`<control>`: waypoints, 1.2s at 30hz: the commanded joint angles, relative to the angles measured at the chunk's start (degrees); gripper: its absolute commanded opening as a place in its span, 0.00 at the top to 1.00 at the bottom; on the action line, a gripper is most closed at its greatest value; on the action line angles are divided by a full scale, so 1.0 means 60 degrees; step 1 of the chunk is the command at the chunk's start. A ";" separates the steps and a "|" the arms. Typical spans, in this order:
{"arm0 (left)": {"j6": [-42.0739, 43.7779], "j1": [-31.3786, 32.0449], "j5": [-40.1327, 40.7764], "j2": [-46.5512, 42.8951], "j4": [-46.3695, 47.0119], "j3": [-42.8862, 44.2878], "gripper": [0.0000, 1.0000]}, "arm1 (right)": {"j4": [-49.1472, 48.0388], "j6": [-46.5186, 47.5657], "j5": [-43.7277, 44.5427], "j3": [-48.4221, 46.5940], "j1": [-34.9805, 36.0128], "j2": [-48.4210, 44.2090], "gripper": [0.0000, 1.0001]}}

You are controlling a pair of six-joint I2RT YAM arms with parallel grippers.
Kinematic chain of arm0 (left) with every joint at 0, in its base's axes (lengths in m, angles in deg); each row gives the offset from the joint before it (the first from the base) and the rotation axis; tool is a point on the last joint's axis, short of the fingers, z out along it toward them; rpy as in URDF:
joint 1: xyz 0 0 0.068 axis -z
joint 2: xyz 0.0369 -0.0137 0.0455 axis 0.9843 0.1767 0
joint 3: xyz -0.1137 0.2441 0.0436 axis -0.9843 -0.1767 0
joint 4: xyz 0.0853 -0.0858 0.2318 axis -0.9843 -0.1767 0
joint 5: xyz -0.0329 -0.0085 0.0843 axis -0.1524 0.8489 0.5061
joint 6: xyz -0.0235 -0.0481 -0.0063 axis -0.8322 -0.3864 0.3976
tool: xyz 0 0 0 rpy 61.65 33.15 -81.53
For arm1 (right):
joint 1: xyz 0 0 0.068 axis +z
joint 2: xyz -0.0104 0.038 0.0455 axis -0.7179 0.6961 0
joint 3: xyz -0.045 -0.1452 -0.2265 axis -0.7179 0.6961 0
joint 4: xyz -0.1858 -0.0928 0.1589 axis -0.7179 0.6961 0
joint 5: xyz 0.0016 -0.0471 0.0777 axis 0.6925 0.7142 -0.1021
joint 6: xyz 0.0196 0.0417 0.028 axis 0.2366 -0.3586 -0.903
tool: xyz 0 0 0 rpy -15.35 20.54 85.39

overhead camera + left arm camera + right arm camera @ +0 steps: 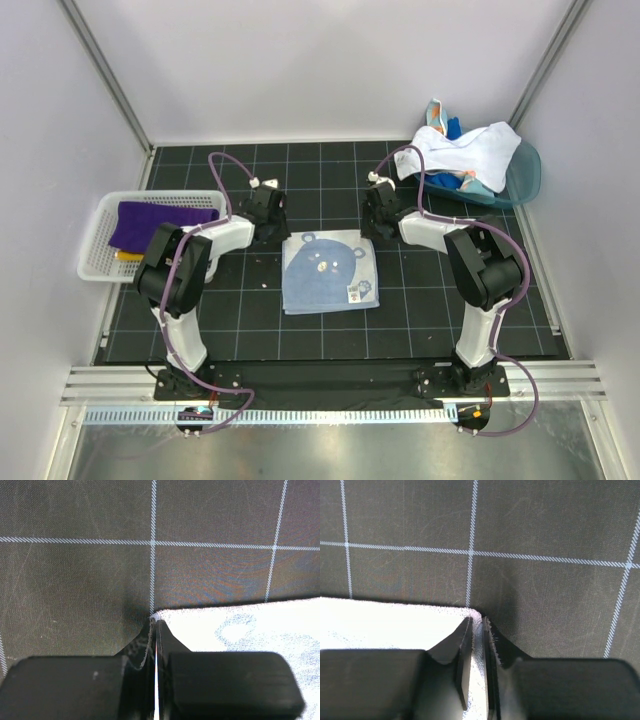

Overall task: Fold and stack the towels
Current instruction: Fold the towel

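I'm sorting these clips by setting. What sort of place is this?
Probably a lab test cell, not a home: plain white panel walls, a black gridded mat, and a left arm and right arm bolted at its near edge, holding a blue towel.

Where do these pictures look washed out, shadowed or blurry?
Top view: evenly lit and sharp, with a sheen on the metal strip at the front. Left wrist view: the towel is washed out, the dark fingers soft-edged. Right wrist view: the same, plus a shadow on the mat.
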 commanded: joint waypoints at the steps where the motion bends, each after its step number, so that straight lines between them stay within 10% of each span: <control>1: 0.0007 -0.0043 -0.0177 0.0118 0.0029 -0.0082 1.00 | 0.0192 0.0077 -0.0121 -0.0175 -0.0045 0.0086 0.83; 36: -0.0593 -0.0043 -0.0659 -0.3616 0.0527 -0.2205 1.00 | -0.1521 -0.0420 -0.0400 0.3001 -0.0147 -0.3881 0.91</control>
